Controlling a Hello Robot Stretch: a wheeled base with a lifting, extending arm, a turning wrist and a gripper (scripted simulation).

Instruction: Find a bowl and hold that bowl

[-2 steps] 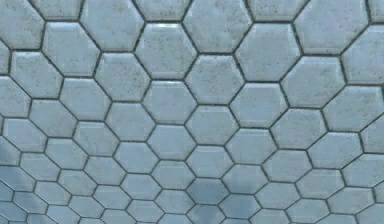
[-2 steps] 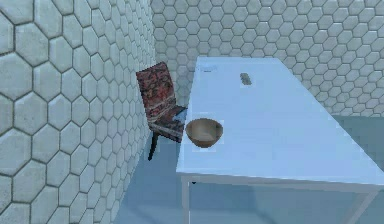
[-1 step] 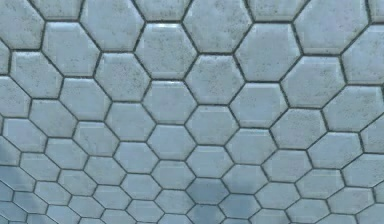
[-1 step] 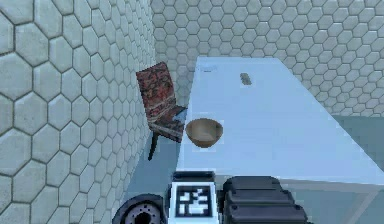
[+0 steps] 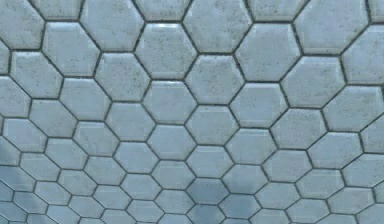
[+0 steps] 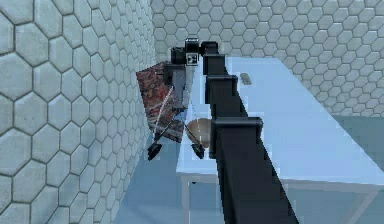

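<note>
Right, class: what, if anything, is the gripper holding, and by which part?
Cannot be told: a red patterned thing shows at or behind the gripper.

Mottled stone-look hexagon wall tiles (image 5: 190, 110), smooth white tabletop (image 6: 300, 130), matt black arm (image 6: 240, 160), dull brown bowl (image 6: 196, 128)

hexagon-tiled wall (image 5: 190, 110), pale blue-grey tiles (image 5: 258, 104) with dark edges, faintly mottled faces, rows slanting from 10 o'clock down to 4 o'clock, tiles largest toward 1 o'clock, smallest and tightest toward 7 o'clock, tone slightly dimmer around 6 o'clock
</note>
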